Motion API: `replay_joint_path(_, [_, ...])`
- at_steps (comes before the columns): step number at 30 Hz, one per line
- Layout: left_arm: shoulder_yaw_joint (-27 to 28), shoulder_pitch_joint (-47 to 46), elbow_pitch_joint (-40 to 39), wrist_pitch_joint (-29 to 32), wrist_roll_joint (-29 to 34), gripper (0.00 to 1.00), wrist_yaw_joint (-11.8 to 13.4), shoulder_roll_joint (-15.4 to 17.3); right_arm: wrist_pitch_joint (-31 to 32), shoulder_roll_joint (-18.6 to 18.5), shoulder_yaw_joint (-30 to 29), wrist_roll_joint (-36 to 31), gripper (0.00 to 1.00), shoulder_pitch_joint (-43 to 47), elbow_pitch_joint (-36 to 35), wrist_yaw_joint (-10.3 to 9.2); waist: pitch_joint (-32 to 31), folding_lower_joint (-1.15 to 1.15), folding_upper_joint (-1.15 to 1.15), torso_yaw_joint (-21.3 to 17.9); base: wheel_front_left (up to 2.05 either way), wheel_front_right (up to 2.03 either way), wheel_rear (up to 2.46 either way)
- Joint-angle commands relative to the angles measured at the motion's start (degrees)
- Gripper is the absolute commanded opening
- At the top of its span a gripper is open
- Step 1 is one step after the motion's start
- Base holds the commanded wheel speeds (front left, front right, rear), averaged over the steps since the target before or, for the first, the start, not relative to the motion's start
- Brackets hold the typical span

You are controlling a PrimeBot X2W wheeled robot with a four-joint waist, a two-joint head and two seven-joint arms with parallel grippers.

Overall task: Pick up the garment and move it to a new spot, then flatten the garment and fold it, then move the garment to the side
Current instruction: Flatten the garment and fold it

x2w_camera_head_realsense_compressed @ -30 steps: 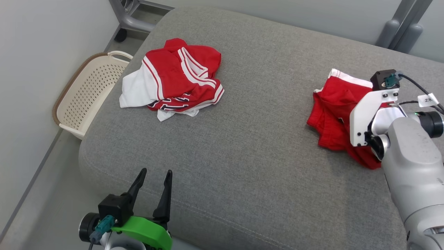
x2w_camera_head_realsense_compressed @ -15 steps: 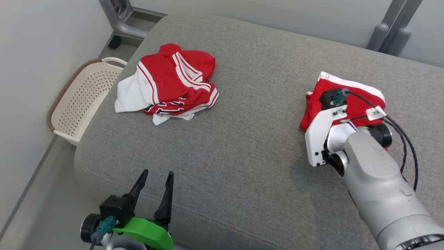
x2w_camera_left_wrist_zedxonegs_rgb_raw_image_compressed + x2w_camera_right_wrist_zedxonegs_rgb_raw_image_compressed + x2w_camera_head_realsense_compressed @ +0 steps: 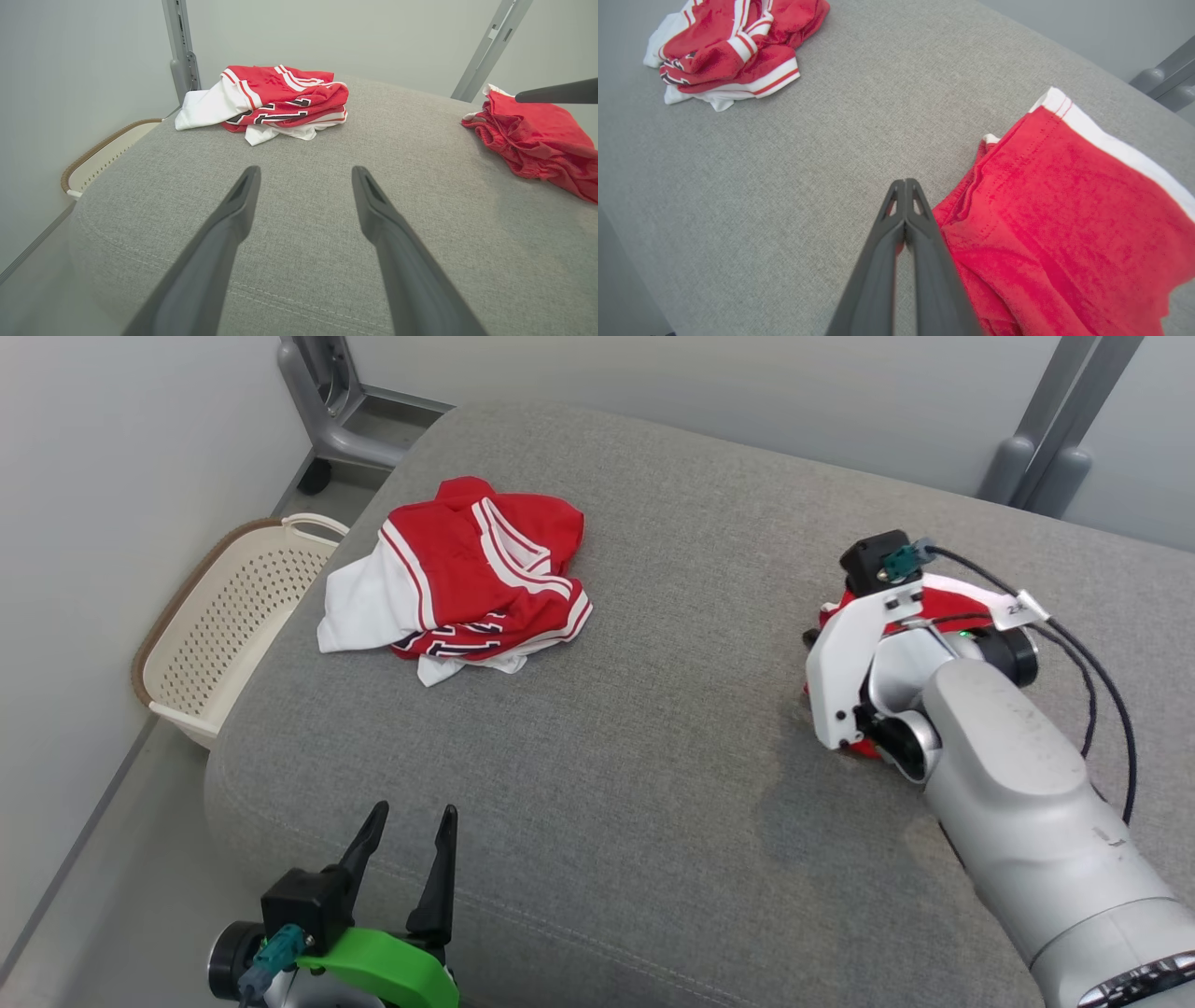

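Note:
A crumpled red garment with a white hem [image 3: 1064,210] lies on the right of the grey cushion [image 3: 653,756]. In the head view my right wrist covers most of that red garment [image 3: 948,607]. My right gripper [image 3: 904,183] is shut, its tips hovering just off the garment's left edge with no cloth visibly pinched. In the left wrist view, a dark right finger [image 3: 556,92] reaches over the red garment [image 3: 542,130]. My left gripper [image 3: 404,821] stands open and empty at the cushion's near edge, fingers apart [image 3: 303,175].
A bunched red-and-white jersey [image 3: 467,579] [image 3: 275,98] lies at the cushion's far left. A cream perforated basket [image 3: 224,616] stands on the floor left of the cushion. Grey metal posts [image 3: 1055,439] rise behind it.
My right arm has swung left and forward over the red garment, now covering most of it. The head camera shifted slightly. The left gripper has stayed put.

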Motion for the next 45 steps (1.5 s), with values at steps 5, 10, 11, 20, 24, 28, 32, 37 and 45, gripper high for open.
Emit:
replay_joint_path(5, [-0.4, 0.9, -0.7, 0.1, -0.2, 1.00, 0.4, 0.6, -3.0, -3.6, -5.4, -3.2, 0.00, -0.4, 0.5, -0.07, -0.9, 0.00, 0.00, -0.4, 0.00, 0.00, 0.00])
replay_joint_path(10, [-0.8, 1.1, -1.2, 0.2, -0.4, 1.00, 0.5, 0.7, -5.5, -4.7, -10.6, -8.4, 0.00, 2.1, 2.7, -0.07, -0.7, 0.00, 0.00, -0.3, 0.00, 0.00, 0.00])
replay_joint_path(11, [-0.8, 1.1, -1.3, 0.2, -0.4, 1.00, 0.5, 0.6, -6.0, -4.6, -11.5, -9.4, 0.00, 2.4, 3.1, -0.07, -0.5, 0.00, 0.00, -0.3, 0.00, 0.00, 0.00])
replay_joint_path(20, [-1.5, -0.5, -1.2, 0.0, -0.6, 1.00, 0.0, 0.0, -11.8, -3.1, -18.1, -16.7, 0.00, 3.7, 5.7, -0.07, 1.7, 0.00, 0.00, 0.8, 0.00, 0.00, 0.00])
replay_joint_path(24, [-1.6, -1.2, -0.5, -0.2, -0.6, 1.00, -0.1, -0.3, -12.8, -1.6, -20.1, -19.6, 0.00, 2.5, 8.2, -0.08, 2.8, 0.00, 0.00, 1.9, 0.00, 0.00, 0.00])
replay_joint_path(28, [-1.3, -1.3, 0.1, -0.4, -0.8, 1.00, -0.1, -0.4, -13.5, 0.0, -20.0, -20.3, 0.00, 1.8, 10.4, -0.07, 2.9, 0.00, 0.00, 2.5, 0.00, 0.00, 0.00])
replay_joint_path(32, [-1.3, -1.6, 0.6, -0.6, -0.9, 1.00, -0.2, -0.4, -13.6, 1.3, -19.2, -20.8, 0.00, 1.5, 12.6, -0.07, 2.5, 0.00, 0.00, 2.9, 0.00, 0.00, 0.00])
replay_joint_path(37, [-1.4, -1.5, 1.1, -0.7, -0.9, 1.00, -0.1, -0.2, -14.3, 2.6, -17.7, -19.9, 0.00, 1.6, 15.3, -0.07, 1.6, 0.00, 0.00, 3.1, 0.00, 0.00, 0.00])
replay_joint_path(45, [-1.2, 0.1, 1.3, -0.7, -1.2, 1.00, 0.4, 0.6, -14.4, 3.3, -11.0, -12.0, 0.00, -0.2, 17.1, -0.07, -1.7, 0.00, 0.00, 2.2, 0.00, 0.00, 0.00])
